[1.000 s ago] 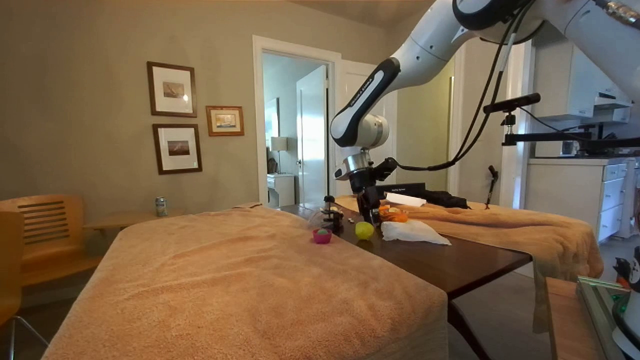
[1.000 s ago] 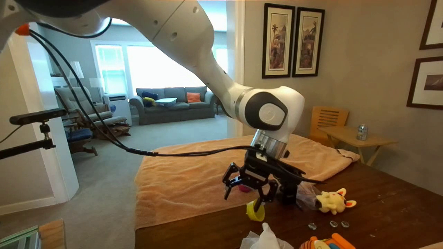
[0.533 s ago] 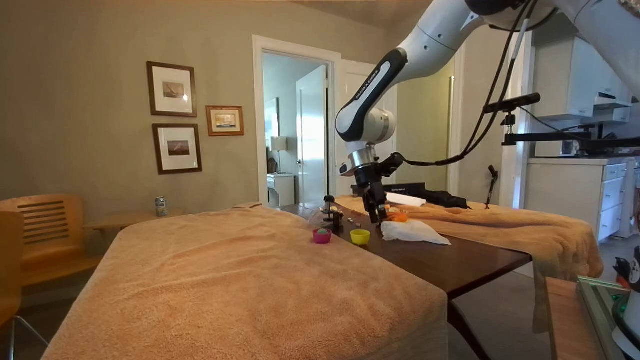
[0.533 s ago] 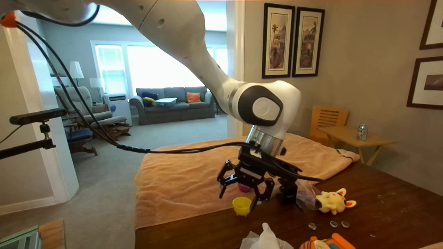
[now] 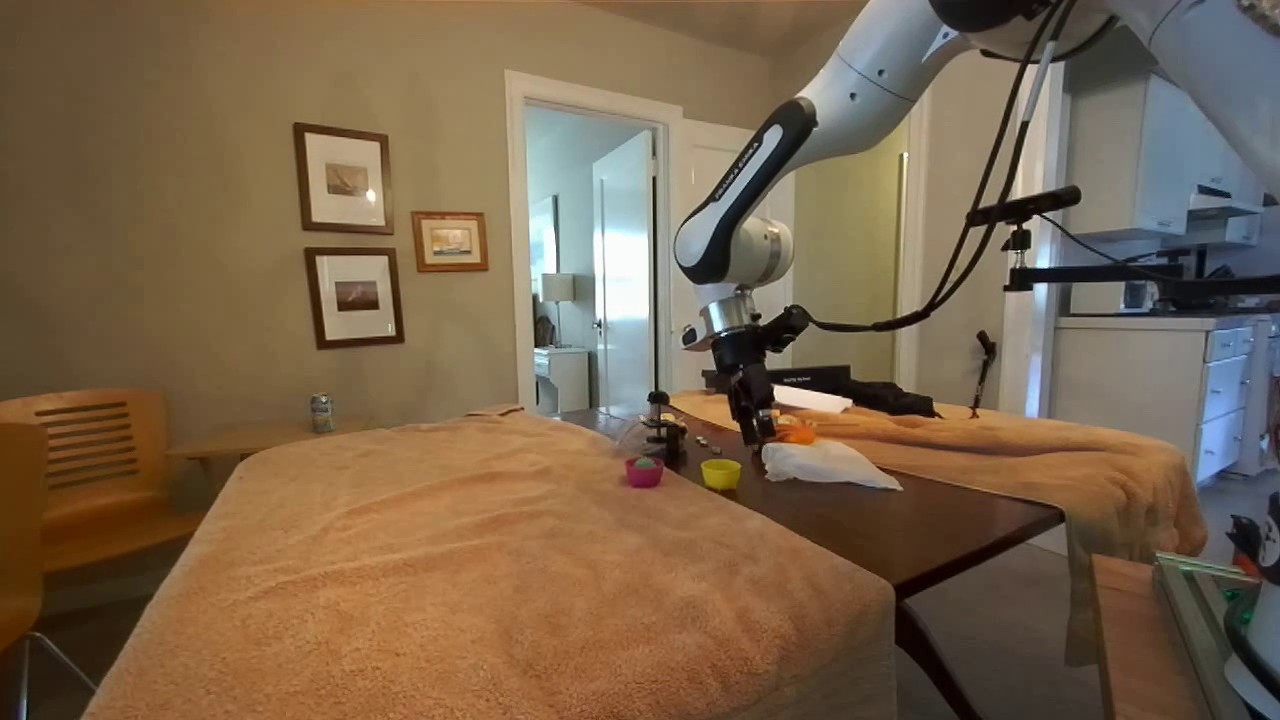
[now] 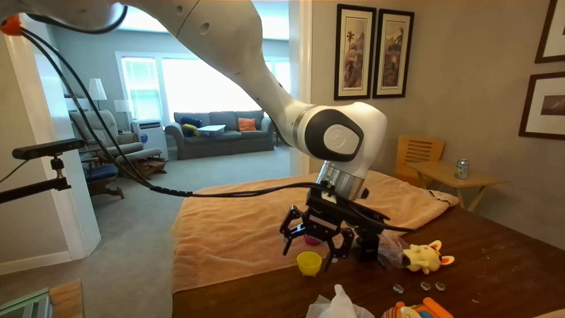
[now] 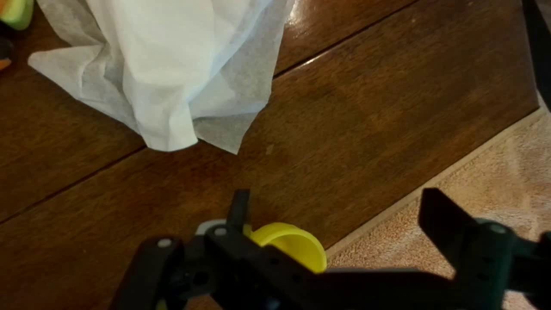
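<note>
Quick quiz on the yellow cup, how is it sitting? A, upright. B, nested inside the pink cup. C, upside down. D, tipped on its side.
A, because in both exterior views the yellow cup has its open rim facing up, and it stands apart from the pink cup.
</note>
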Robot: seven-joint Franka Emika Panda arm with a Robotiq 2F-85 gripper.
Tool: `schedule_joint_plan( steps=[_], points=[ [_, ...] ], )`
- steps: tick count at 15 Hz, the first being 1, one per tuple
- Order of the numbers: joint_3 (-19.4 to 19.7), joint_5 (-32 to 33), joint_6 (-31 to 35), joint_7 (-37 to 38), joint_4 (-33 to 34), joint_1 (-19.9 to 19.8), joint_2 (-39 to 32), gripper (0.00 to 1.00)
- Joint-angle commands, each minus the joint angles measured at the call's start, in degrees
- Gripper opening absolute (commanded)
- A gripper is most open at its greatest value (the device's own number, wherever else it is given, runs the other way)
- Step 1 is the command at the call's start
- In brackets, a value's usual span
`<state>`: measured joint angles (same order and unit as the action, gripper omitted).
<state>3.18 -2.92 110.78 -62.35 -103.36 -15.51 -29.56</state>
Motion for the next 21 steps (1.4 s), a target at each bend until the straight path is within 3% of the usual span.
schedule_joint_plan(
  steps=[1, 21],
  points=[
    [-0.84, -0.07, 0.62, 0.48, 0.71, 0.49, -0.03, 1.0],
    [-2.56, -0.2, 0.2, 1.43, 5.4, 1.81, -5.37, 1.0]
  ],
)
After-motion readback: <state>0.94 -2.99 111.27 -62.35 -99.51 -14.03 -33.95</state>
